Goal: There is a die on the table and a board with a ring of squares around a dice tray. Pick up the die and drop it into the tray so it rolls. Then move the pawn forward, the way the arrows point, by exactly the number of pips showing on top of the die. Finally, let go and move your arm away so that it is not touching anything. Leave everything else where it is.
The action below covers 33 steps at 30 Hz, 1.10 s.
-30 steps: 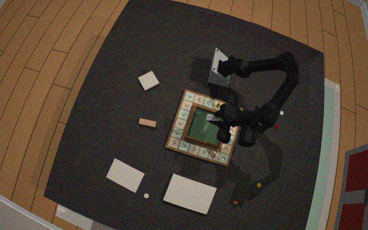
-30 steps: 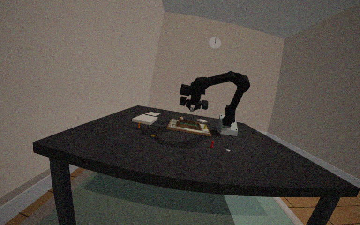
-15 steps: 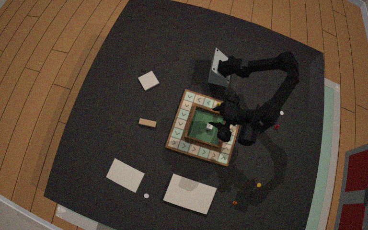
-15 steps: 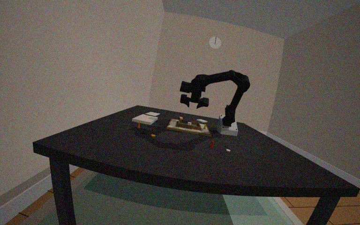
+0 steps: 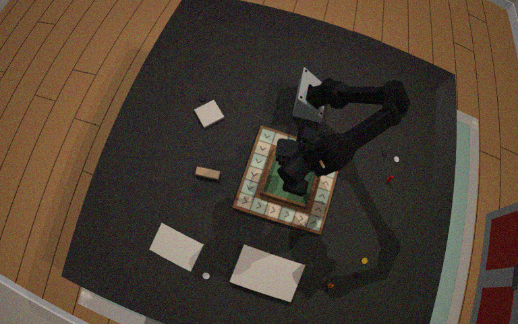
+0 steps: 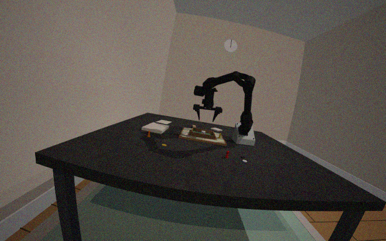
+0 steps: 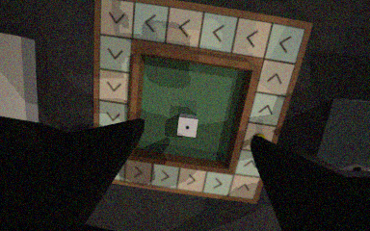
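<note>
End effector (image 7: 195,144) spread apart, empty — die (image 7: 187,127) shows one pip; pawn (image 7: 260,138) mostly hidden.

The arm (image 6: 245,93) arches high from its base, wrist pointing straight down, gripper (image 6: 207,114) spread wide and holding nothing.

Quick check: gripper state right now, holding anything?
Gripper: open, holding nothing; it hangs above the tray, where the die lies.
</note>
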Available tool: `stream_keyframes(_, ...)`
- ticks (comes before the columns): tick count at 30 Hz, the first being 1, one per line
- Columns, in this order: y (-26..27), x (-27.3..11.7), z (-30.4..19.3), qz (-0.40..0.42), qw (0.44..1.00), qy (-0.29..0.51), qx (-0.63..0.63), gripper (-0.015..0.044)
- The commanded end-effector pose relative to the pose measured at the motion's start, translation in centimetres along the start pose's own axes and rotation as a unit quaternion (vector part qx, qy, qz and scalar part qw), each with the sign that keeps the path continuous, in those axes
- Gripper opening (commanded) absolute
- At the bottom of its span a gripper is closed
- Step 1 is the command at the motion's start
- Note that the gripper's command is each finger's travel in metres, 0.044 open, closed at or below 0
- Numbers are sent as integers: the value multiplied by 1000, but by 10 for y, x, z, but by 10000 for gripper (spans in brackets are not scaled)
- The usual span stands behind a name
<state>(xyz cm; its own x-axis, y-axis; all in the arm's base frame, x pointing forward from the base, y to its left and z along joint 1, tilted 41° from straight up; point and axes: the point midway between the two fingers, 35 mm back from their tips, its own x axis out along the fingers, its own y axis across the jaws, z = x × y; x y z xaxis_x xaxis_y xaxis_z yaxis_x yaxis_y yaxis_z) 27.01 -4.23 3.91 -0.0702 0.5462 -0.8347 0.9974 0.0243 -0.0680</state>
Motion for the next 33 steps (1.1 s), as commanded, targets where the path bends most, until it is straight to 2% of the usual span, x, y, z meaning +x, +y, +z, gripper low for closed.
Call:
stream_keyframes(1,4,0,1,28,997,67,-2,440)
stream_keyframes(4,1,1,3,11,999,33,4,440)
stream_keyframes(6,-2,2,2,12,999,34,-27,387)
stream_keyframes(9,-15,4,-1,18,987,36,-159,309)
stream_keyframes(13,-32,7,-5,29,939,36,-340,204)
stream_keyframes(14,-37,8,-6,31,922,36,-384,200)
stream_keyframes(19,-59,15,-12,46,807,32,-587,200)
stream_keyframes(24,-80,22,-19,59,648,23,-759,200)
stream_keyframes(33,-103,32,-26,72,438,7,-896,200)
